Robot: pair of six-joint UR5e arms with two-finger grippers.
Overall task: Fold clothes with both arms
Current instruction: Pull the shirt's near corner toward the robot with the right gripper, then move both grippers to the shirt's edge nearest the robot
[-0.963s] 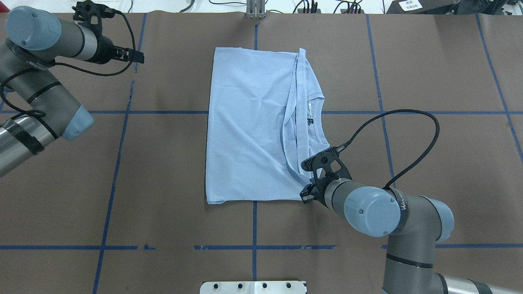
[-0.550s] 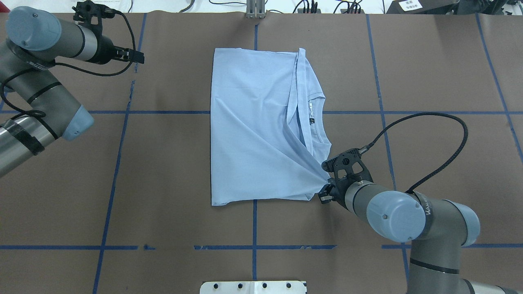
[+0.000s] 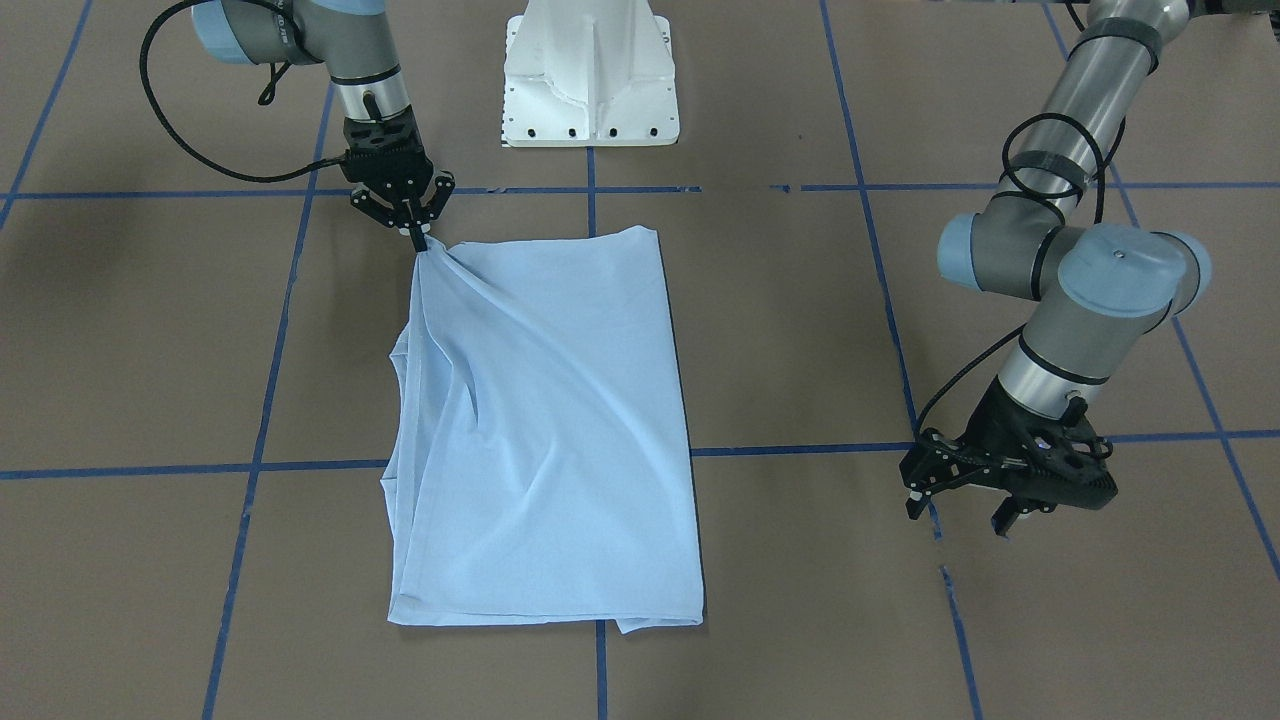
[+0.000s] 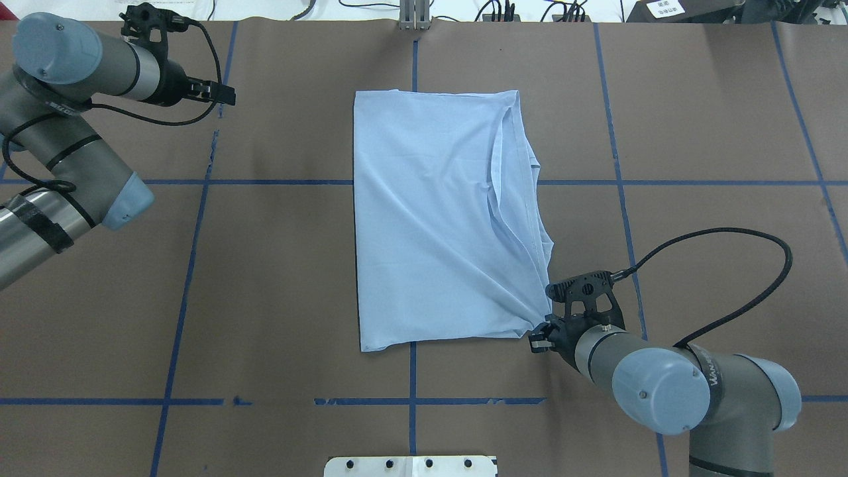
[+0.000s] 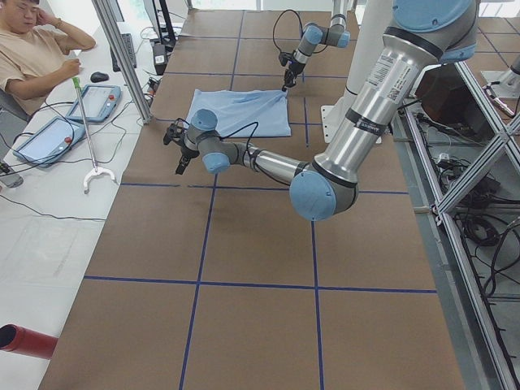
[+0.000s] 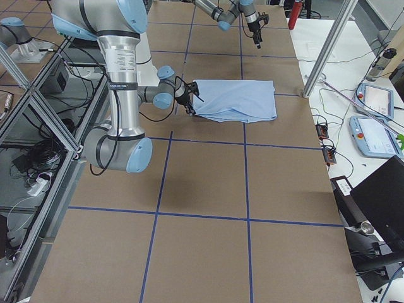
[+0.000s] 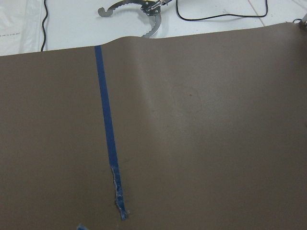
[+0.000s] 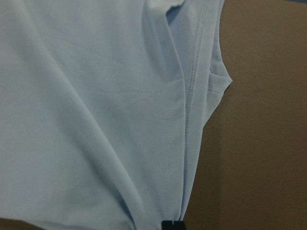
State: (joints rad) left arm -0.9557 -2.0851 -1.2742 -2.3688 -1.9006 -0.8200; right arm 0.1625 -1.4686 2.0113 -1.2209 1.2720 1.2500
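The light blue T-shirt (image 4: 437,218) lies folded into a tall rectangle at mid-table, with creases running to its near right corner. My right gripper (image 4: 540,334) is shut on that corner, which looks pulled taut in the front-facing view, where the right gripper (image 3: 418,237) pinches it. The right wrist view is filled with shirt cloth (image 8: 96,120), with one black fingertip (image 8: 172,224) at the bottom edge. My left gripper (image 4: 225,93) hangs far left of the shirt; in the front-facing view the left gripper (image 3: 960,505) is open and holds nothing. The collar and print are hidden.
Brown table paper carries blue tape lines (image 4: 199,182). The white pedestal base (image 3: 590,75) stands at the robot's edge. A person (image 5: 32,49) sits at a white side table with tablets (image 5: 93,101) beyond the far edge. A metal post (image 4: 414,13) stands at the far edge.
My right gripper has moved right and toward the robot, dragging the shirt's corner with it; the shirt slid right and the collar is now covered. The left arm stayed put.
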